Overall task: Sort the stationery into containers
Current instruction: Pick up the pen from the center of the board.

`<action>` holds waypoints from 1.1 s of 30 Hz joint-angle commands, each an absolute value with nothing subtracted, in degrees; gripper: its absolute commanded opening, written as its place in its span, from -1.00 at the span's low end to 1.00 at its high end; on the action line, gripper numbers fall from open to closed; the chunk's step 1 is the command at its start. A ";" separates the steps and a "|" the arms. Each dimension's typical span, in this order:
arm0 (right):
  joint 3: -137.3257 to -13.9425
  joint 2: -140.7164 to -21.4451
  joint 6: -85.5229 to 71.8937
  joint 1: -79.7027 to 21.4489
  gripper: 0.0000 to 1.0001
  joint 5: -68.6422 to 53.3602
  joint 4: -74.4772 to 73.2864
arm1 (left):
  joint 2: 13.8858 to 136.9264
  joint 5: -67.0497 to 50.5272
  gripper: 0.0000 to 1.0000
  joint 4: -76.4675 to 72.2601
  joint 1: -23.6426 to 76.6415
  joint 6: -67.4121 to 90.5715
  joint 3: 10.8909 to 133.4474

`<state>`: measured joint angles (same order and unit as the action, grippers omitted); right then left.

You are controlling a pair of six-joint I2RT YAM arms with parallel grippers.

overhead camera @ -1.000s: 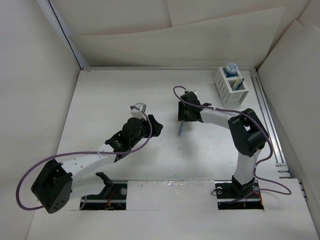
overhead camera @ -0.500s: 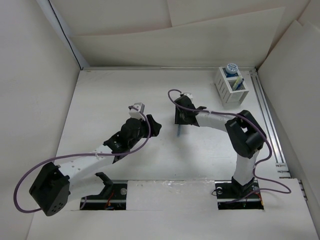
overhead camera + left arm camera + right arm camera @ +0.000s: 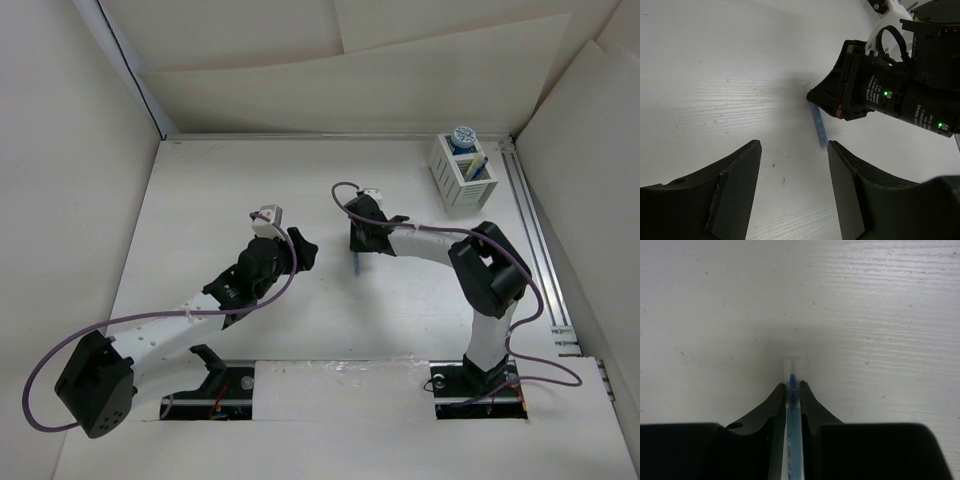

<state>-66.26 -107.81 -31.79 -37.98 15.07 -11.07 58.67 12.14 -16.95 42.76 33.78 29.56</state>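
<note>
Overhead, the right gripper (image 3: pixel 358 246) sits well left of the white box (image 3: pixel 450 180) (a patterned roll (image 3: pixel 462 137) tops its far compartment), low over the light-blue stick (image 3: pixel 356 263).

From the left wrist, the left gripper (image 3: pixel 795 147) is spread and empty, with the stick held in the right gripper ahead of it.

From the right wrist, the right fingers (image 3: pixel 776 405) pinch the stick.

stick (image 3: pixel 357 262) in right gripper, organizer box (image 3: pixel 455 182) far right, roll (image 3: pixel 462 136) inside
</note>
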 commanded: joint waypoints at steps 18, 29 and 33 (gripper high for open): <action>-64.95 -95.12 -31.11 -39.29 -1.00 15.12 -12.12 | 58.36 11.95 0.05 -19.60 42.71 34.80 29.09; -64.42 -87.28 -29.53 -35.25 -1.00 13.97 -12.74 | 58.36 11.43 0.05 -20.12 42.71 34.80 29.09; -63.90 -85.08 -28.92 -34.02 -1.00 13.36 -12.74 | 58.36 11.43 0.05 -20.13 42.71 34.80 29.09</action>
